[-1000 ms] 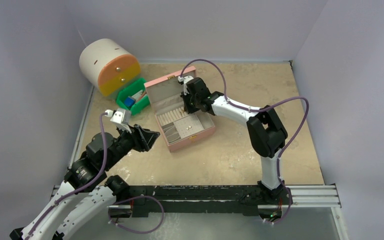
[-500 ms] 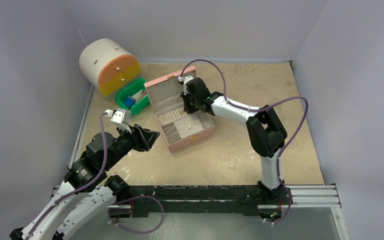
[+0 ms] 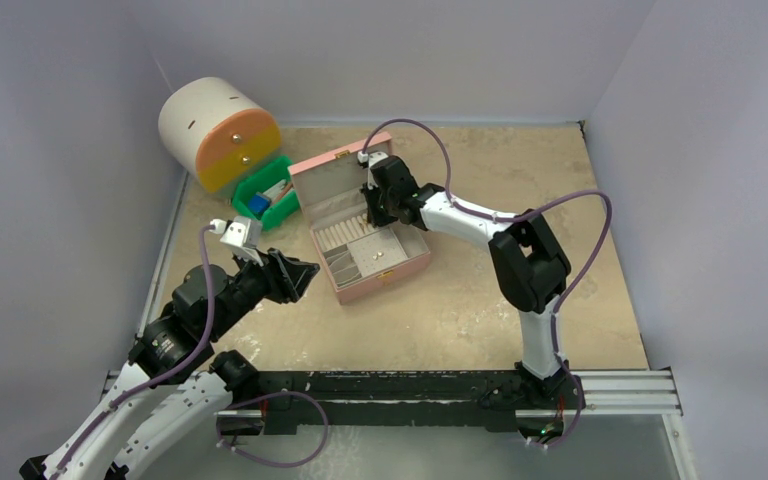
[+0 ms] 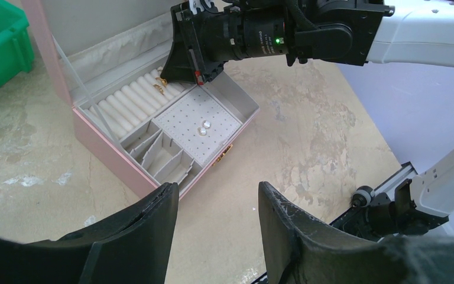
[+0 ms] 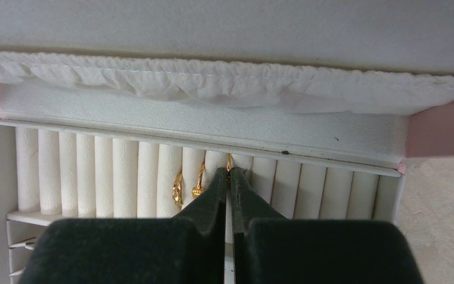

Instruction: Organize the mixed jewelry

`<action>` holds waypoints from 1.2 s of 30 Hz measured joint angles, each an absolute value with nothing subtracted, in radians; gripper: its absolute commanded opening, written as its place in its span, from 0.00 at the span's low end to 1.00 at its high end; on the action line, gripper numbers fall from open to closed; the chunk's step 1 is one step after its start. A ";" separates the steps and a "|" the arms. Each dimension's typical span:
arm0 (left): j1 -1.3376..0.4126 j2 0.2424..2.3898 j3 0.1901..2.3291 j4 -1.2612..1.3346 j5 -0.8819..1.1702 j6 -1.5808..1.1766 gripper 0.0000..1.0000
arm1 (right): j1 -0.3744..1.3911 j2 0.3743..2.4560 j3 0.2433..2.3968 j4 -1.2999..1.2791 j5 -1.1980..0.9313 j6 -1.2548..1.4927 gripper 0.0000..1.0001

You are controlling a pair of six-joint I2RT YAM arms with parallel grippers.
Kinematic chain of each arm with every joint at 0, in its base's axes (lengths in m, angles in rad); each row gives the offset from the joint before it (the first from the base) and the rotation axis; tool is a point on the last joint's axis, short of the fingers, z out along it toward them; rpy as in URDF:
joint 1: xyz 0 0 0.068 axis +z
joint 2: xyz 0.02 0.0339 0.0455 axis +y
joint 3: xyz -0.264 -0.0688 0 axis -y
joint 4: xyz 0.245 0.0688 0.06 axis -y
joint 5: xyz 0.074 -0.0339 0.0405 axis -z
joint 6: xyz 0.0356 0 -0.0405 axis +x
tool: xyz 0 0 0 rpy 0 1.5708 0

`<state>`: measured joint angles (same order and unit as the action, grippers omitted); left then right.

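At the far left of the top view, a cream-and-orange drum cabinet (image 3: 218, 132) stands in the back corner. A green bin (image 3: 266, 203) sits just in front of it. Nearer the arm bases, the left gripper (image 3: 304, 280) hangs over the table (image 3: 480, 290), left of the pink box (image 3: 385, 275) and apart from it. Its wrist view shows its fingers (image 4: 159, 207) spread, with nothing between them.

The pink box is open, its lid (image 3: 335, 170) raised at the back. Inside, a row of white ring rolls (image 4: 133, 100) runs along the rear. In front of them, toward the right, a perforated panel (image 4: 219, 112) carries two small studs (image 4: 203, 127) side by side.

The right gripper (image 5: 229, 176) reaches down onto the ring rolls near the middle of the row, its fingers pressed together. Just left of its tips, a first gold ring (image 5: 179, 190) sits tucked between two rolls. A second gold ring (image 5: 200, 181) sits one slot nearer, almost touching the left finger. A gold sliver (image 5: 229, 160) shows right at the tips. It may be a ring pinched between the fingers or one merely seated in the slot behind them, and the close view does not settle which.
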<state>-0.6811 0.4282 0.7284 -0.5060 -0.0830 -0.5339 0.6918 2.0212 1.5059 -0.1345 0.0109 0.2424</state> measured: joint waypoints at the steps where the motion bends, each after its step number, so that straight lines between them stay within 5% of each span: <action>1: -0.681 0.428 0.728 -0.506 -0.083 -0.534 0.52 | 0.692 2.021 1.506 -0.135 0.012 0.244 0.00; 22: -0.681 0.435 0.728 -0.507 -0.083 -0.534 0.52 | 0.690 1.942 1.472 -0.142 0.094 0.249 0.21; 36: -0.681 0.435 0.728 -0.507 -0.083 -0.534 0.52 | 0.685 1.840 1.417 -0.125 0.099 0.254 0.19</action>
<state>-0.6807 0.4355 0.7284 -0.5072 -0.0826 -0.5339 0.6849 1.8397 1.4170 -0.1246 0.0986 0.2543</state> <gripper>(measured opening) 0.515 0.223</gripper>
